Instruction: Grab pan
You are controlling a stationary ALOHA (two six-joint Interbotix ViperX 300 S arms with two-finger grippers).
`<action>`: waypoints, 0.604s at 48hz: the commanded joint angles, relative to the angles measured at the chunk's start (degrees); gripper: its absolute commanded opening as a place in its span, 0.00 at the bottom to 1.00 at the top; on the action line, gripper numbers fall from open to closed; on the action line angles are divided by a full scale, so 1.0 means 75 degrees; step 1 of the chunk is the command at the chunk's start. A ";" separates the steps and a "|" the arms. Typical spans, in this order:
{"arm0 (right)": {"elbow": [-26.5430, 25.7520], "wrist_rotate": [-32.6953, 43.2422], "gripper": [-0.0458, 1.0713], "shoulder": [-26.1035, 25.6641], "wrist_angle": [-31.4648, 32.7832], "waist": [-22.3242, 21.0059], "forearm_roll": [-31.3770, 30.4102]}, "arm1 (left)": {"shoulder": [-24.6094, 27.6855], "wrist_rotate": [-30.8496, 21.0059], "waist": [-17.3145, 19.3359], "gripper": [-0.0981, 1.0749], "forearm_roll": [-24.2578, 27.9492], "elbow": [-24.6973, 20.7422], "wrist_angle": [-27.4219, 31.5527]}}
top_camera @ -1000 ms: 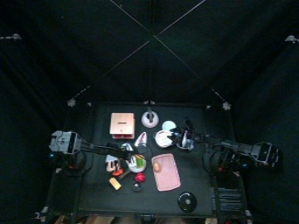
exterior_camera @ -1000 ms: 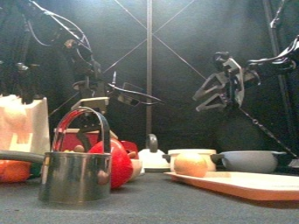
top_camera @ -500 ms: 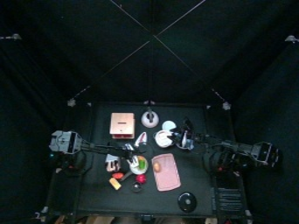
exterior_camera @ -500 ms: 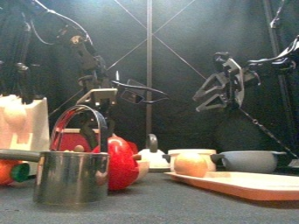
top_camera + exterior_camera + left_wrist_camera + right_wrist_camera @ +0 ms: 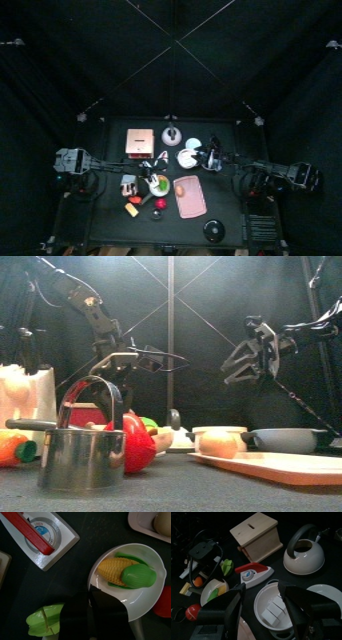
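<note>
The pan (image 5: 152, 562) is a white saucepan with pale insides, and it holds a corn cob (image 5: 113, 569) and a green vegetable (image 5: 140, 576). In the front view the pan (image 5: 80, 461) is mostly hidden behind a red pepper at the left, its long handle pointing left. My left gripper (image 5: 88, 593) straddles the pan's rim, one jaw inside and one outside, closed on it. From above, the left gripper (image 5: 144, 183) is left of the table's middle. My right gripper (image 5: 264, 592) hangs open and empty above a white bowl (image 5: 271, 607), and in the front view the right gripper (image 5: 249, 358) is high at the right.
A toy iron (image 5: 40, 537) with a red handle and a green leaf piece (image 5: 45, 617) lie beside the pan. A wooden box (image 5: 258, 534) and a white kettle (image 5: 304, 554) stand farther back. A pink cutting board (image 5: 281, 466) is at the front right, a red pepper (image 5: 136, 441) in front of the pan.
The left jaws have narrowed onto the pan's rim. In the front view the pan's handle has risen slightly. The right arm has not moved.
</note>
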 commanded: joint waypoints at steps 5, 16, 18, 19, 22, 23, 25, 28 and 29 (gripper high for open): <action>-0.0082 -0.0012 0.83 -0.0059 -0.0023 -0.0023 0.0012 | -0.0176 0.0000 0.0059 0.35 -0.0059 -0.0117 -0.0035; -0.0082 -0.0012 0.83 -0.0047 -0.0023 -0.0023 0.0000 | -0.0176 0.0000 0.0059 0.33 -0.0059 -0.0117 -0.0035; -0.0082 -0.0012 0.83 -0.0059 -0.0023 -0.0023 0.0000 | -0.0188 0.0000 0.0059 0.33 -0.0059 -0.0117 -0.0047; -0.0082 0.0000 0.83 -0.0059 -0.0023 -0.0023 0.0000 | -0.0188 0.0000 0.0059 0.33 -0.0059 -0.0129 -0.0059; -0.0082 -0.0012 0.83 -0.0059 -0.0023 -0.0023 0.0012 | -0.0188 0.0000 0.0059 0.33 -0.0059 -0.0129 -0.0059; -0.0082 0.0000 0.83 -0.0059 -0.0023 -0.0023 0.0012 | -0.0176 0.0000 0.0059 0.33 -0.0070 -0.0129 -0.0070; -0.0082 0.0000 0.83 -0.0047 -0.0023 -0.0023 0.0023 | -0.0176 0.0000 0.0059 0.33 -0.0059 -0.0141 -0.0070; -0.0082 0.0000 0.83 -0.0059 -0.0023 -0.0023 0.0023 | -0.0188 0.0000 0.0059 0.33 -0.0059 -0.0164 -0.0070; -0.0082 0.0000 0.83 -0.0059 -0.0023 -0.0023 0.0023 | -0.0188 0.0000 0.0059 0.33 -0.0059 -0.0164 -0.0059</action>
